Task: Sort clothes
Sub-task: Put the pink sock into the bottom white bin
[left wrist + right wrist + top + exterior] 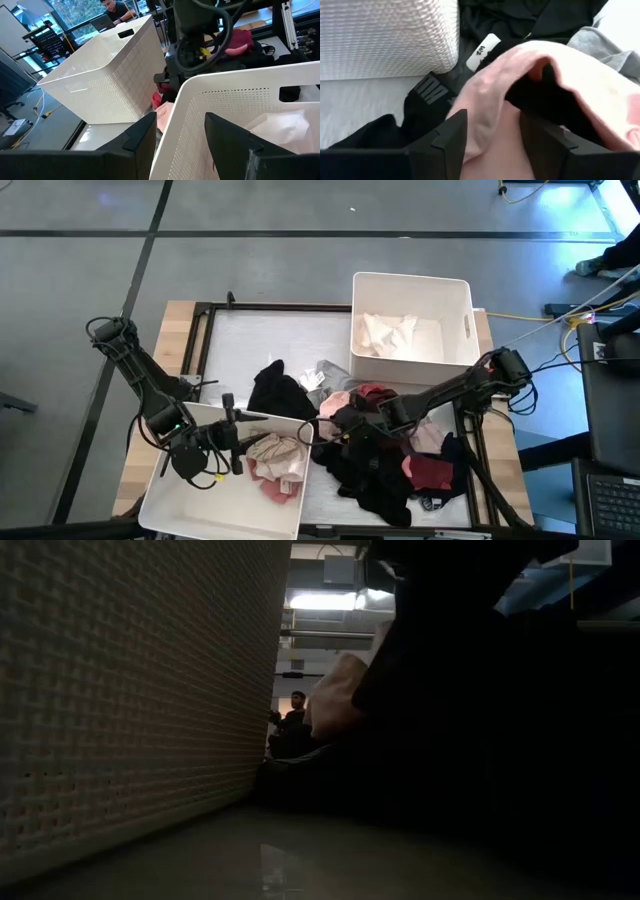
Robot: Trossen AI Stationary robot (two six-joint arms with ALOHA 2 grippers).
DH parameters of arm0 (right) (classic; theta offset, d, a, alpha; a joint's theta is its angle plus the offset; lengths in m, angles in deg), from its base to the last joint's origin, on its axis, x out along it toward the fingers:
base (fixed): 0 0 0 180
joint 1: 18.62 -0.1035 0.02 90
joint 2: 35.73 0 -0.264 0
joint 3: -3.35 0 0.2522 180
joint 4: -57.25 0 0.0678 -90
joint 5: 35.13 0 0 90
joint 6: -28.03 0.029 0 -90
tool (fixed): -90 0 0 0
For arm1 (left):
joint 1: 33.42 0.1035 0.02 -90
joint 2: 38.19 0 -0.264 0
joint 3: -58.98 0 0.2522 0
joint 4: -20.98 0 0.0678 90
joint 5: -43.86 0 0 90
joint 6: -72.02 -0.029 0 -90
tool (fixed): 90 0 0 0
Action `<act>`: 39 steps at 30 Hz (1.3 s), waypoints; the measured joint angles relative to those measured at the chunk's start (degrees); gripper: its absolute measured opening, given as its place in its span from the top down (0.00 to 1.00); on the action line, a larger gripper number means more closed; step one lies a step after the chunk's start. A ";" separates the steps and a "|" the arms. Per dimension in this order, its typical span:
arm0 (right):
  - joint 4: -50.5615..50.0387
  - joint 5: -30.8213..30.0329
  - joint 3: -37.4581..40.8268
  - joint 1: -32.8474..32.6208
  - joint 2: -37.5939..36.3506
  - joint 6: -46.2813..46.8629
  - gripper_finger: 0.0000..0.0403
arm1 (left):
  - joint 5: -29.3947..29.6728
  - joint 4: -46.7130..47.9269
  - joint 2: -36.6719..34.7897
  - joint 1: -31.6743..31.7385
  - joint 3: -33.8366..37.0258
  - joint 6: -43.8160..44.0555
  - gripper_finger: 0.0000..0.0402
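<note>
The right gripper (492,137) is closing on a pink garment (520,75) in the clothes pile (385,455), beside the near bin (180,500). The left gripper (235,438), open, straddles that bin's rim. Grey floor surrounds the table (180,320); a person (292,715) sits beyond.

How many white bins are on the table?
2. One bin stands at the table's far right, holding white fabric. The other bin sits at the near left, holding pink and beige clothes. None seems hidden.
</note>
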 joint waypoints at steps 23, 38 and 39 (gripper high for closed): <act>-18.10 -5.24 -16.14 -0.77 -0.11 -12.45 0.96 | 0.00 -0.04 0.02 0.00 0.00 -0.22 0.61; -21.61 -11.47 -38.91 -1.90 -0.27 -26.37 0.98 | 0.00 -0.04 0.02 0.00 -0.02 -0.22 0.61; -19.89 -11.34 -39.08 -1.89 -0.25 -27.62 0.98 | 0.00 -0.04 0.02 0.00 -0.02 -0.22 0.61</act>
